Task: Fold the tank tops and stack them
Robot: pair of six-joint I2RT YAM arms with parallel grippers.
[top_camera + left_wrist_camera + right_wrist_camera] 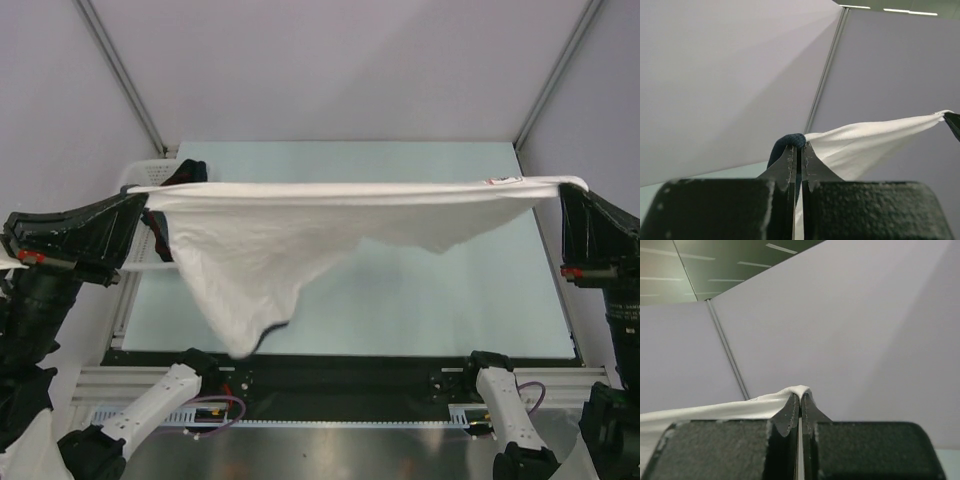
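White tank top (300, 230) hangs stretched taut in the air above the table (450, 300); left gripper (145, 198) pinches its left end tight; right gripper (566, 188) pinches its right end tight.

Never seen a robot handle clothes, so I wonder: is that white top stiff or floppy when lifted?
Floppy, most likely: the top sags in a belly between its two pinched ends, one corner dangling low. Probably light, since its upper edge runs nearly straight. Perhaps not slippery either: the left fingers and right fingers hold it by small pinches.
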